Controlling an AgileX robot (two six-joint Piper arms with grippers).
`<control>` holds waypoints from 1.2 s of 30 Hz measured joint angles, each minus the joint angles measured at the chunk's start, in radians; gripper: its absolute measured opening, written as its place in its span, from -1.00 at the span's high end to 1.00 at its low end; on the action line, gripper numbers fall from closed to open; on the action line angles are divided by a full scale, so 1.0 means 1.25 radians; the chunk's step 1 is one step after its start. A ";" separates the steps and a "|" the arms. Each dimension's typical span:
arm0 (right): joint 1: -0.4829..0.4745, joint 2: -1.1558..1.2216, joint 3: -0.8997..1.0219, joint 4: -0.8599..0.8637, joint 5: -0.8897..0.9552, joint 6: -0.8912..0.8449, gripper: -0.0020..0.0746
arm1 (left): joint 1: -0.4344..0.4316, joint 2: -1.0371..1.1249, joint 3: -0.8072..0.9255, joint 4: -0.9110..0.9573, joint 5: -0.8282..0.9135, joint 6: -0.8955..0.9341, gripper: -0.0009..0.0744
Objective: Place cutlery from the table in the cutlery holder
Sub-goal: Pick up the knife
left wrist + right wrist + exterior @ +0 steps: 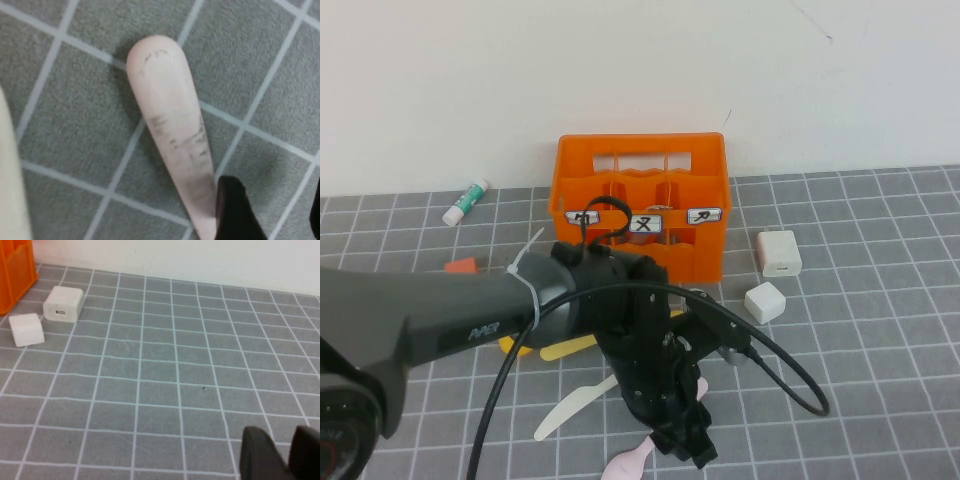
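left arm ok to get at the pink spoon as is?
Probably yes. The left gripper hangs right over the pink spoon, fingers open, with only bare table between the handle and the white utensil beside it. The right gripper is parked aside.

From the high view you look down from the robot's own side across the table (880, 330) toward the back wall at twelve o'clock, with the cutlery holder (640, 200) near the middle and the left arm filling the near foreground. Your left wrist view sits very close above the surface, facing almost straight down at the pale pink spoon (172, 130), which the high view also shows at six o'clock (632, 460). Your right wrist view rides low over the table, facing along it to the wall; it shares with the high view the two white blocks (62, 303) and a corner of the orange crate.
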 joint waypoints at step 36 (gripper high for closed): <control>0.000 0.000 0.000 0.000 0.000 0.000 0.57 | 0.003 0.020 -0.008 0.064 -0.032 -0.081 0.39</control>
